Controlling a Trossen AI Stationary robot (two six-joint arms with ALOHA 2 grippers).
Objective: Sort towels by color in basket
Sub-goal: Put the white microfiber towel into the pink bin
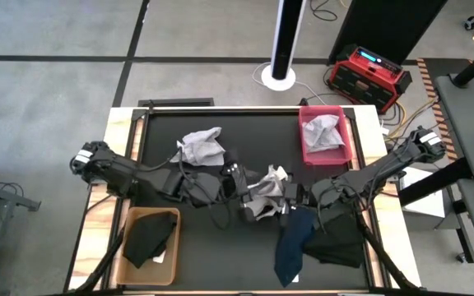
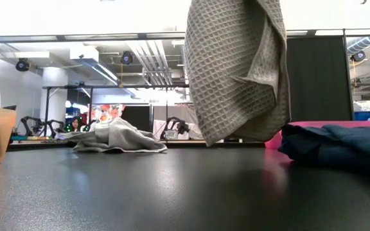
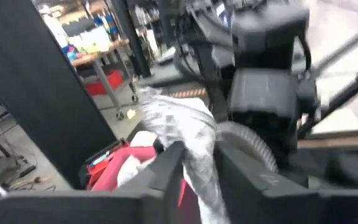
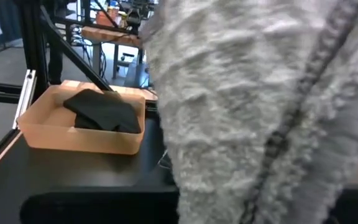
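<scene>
Grey waffle towel (image 2: 236,67) is hanging above mid-table, filling the right wrist view. Right pincer (image 1: 289,196) is clenching it; left pincer (image 1: 239,179) is reaching in, the cloth running between its fingers, looks half-released, hard to say. Black table (image 1: 220,247) is carrying another grey towel (image 1: 201,147), navy towel (image 1: 290,245), tan basket (image 1: 132,218), pink basket (image 1: 306,152). Workshop is showing behind.

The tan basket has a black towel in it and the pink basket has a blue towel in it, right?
Not quite. The tan basket does hold a black towel, but the towel in the pink basket is light grey, not blue. The high view shows it. The blue towel lies on the table, outside both baskets.
</scene>
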